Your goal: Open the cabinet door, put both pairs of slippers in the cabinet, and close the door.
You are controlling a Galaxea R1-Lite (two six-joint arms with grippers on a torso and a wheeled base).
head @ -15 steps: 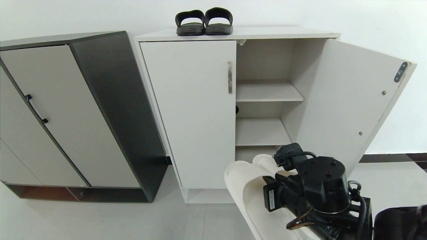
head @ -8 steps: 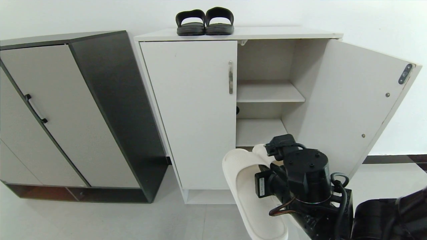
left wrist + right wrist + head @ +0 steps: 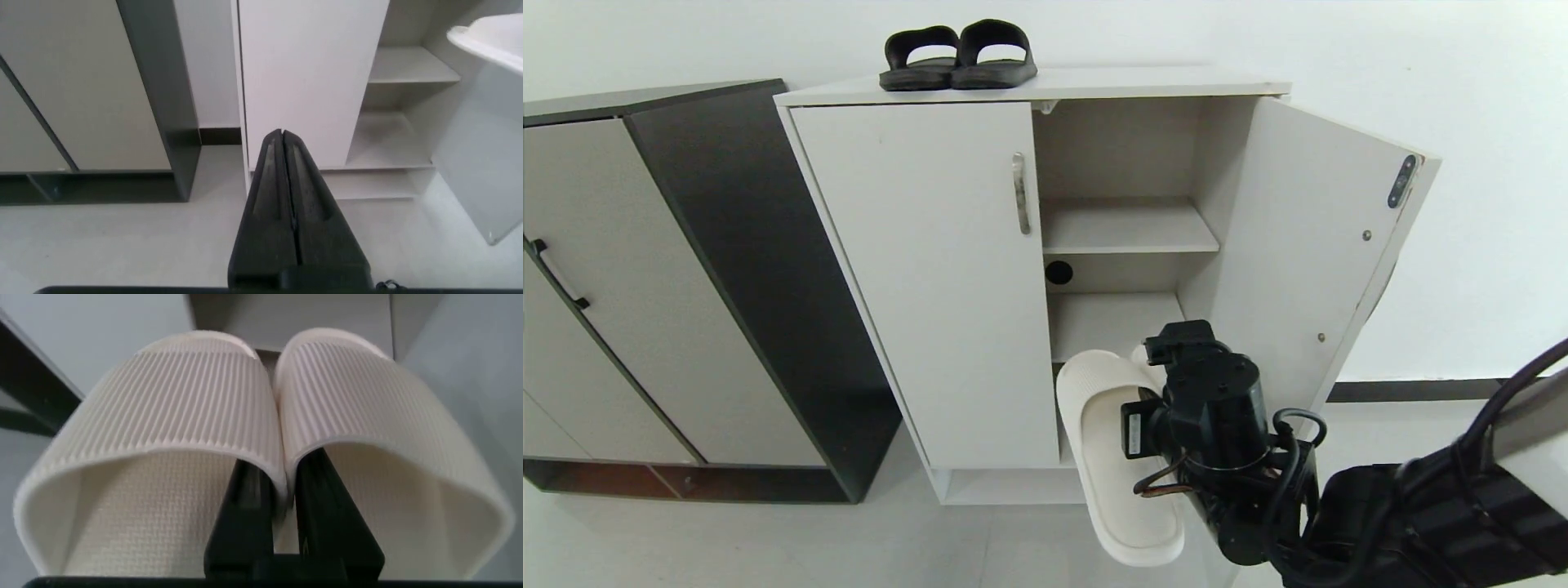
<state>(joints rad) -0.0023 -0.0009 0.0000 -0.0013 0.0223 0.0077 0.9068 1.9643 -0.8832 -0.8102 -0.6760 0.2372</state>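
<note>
Right pincer is clamped on the adjoining inner strap edges of the pair of cream ribbed foam slippers. It holds both as one bundle, toes pointing into the cabinet opening. Left pincer is closed on nothing, held back from the furniture.

The white two-door board cabinet has its right-hand white door swung wide. The lower white shelf lies just beyond the toes.

The step in hand appears to be insertion. The bundle should travel straight in, midway between the closed door's edge and the open door. The heels hang low, so the soles should probably be levelled before they cross the shelf lip. Release is best delayed until the soles rest on the board, since soft straps may slip.

The pair of black rubber slippers on the cabinet top awaits the next cycle.
</note>
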